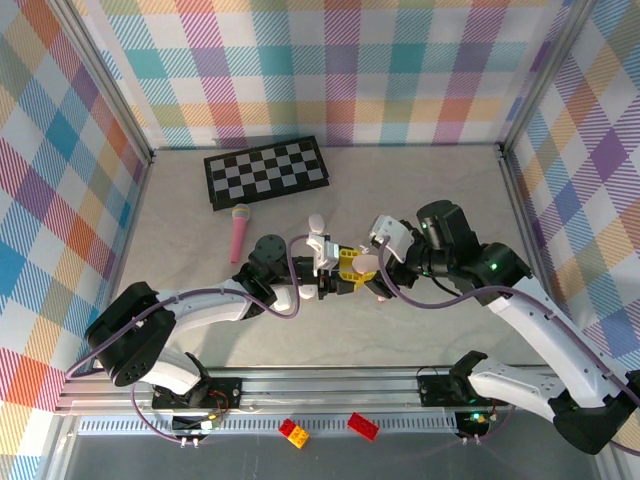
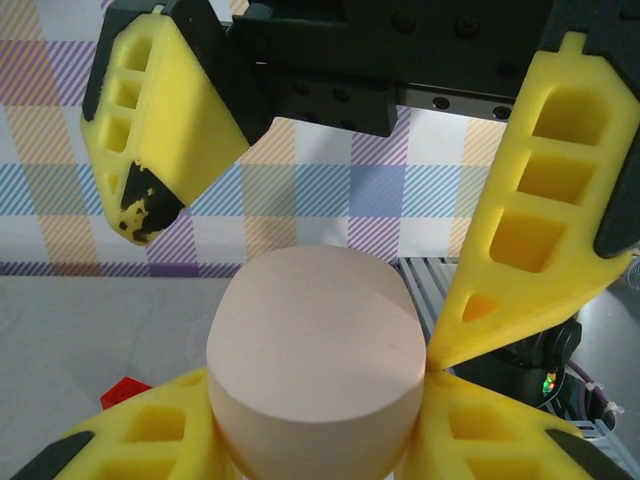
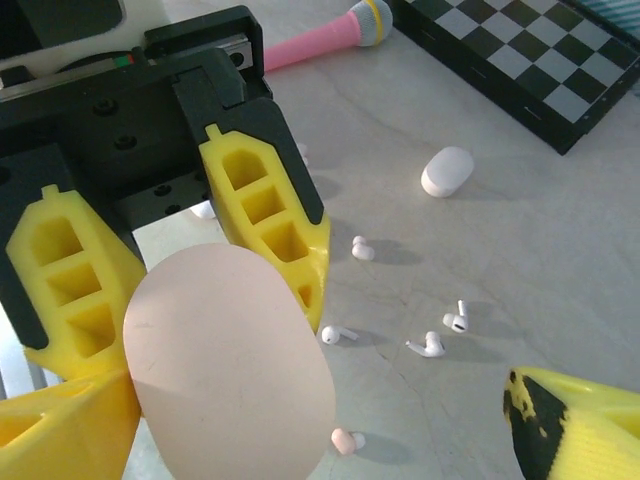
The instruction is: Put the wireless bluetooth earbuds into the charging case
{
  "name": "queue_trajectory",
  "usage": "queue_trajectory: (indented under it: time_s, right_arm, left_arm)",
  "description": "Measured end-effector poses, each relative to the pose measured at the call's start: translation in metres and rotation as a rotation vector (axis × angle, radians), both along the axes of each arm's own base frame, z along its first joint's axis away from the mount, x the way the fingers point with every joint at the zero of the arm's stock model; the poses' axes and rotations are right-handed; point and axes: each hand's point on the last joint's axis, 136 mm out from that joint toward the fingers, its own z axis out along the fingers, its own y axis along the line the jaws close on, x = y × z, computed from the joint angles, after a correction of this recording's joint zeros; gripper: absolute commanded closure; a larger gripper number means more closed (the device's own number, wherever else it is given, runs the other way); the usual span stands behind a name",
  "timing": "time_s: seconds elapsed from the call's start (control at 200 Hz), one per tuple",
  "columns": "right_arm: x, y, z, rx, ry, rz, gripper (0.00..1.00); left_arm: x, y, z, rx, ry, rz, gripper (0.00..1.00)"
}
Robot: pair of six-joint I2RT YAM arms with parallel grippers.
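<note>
A closed pinkish charging case (image 2: pixel 315 350) is held off the table, and my left gripper (image 2: pixel 315 430) is shut on its sides. In the top view the case (image 1: pixel 366 264) hangs between both grippers at mid-table. My right gripper (image 3: pixel 315 420) is open and straddles the case (image 3: pixel 230 370). One of its fingers (image 2: pixel 540 250) touches the case's edge; the other (image 2: pixel 150 130) stands apart from it. Several white earbuds (image 3: pixel 338 335) (image 3: pixel 430 346) (image 3: pixel 457 320) lie loose on the table beyond the case. One pinkish earbud (image 3: pixel 345 440) lies close under it.
A white case (image 3: pixel 447 171) lies further out, also seen as the white case (image 1: pixel 317 222). A pink microphone (image 1: pixel 240 232) and a chessboard (image 1: pixel 266 170) sit at the back left. Two toy bricks (image 1: pixel 293 432) (image 1: pixel 362 425) rest on the front rail.
</note>
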Motion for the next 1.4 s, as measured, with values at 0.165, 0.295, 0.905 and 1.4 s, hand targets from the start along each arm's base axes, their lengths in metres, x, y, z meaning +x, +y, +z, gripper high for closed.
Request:
queue_trajectory:
  time_s: [0.165,0.295,0.905,1.4]
  right_arm:
    - [0.004,-0.003,0.004,-0.003,-0.032,-0.024,0.15]
    - [0.005,-0.003,0.014,0.025,-0.055,-0.041,0.18]
    - [0.021,-0.004,0.02,0.034,-0.091,-0.111,0.23]
    - [-0.021,-0.021,0.073,0.371,-0.137,-0.095,0.18]
  left_arm:
    - [0.003,0.001,-0.001,0.0,0.001,0.015,0.67]
    - [0.003,0.002,-0.004,0.005,0.006,0.018,0.67]
    - [-0.01,0.005,0.0,-0.001,-0.005,-0.038,0.67]
    - [-0.003,0.012,-0.012,0.007,0.034,0.007,0.67]
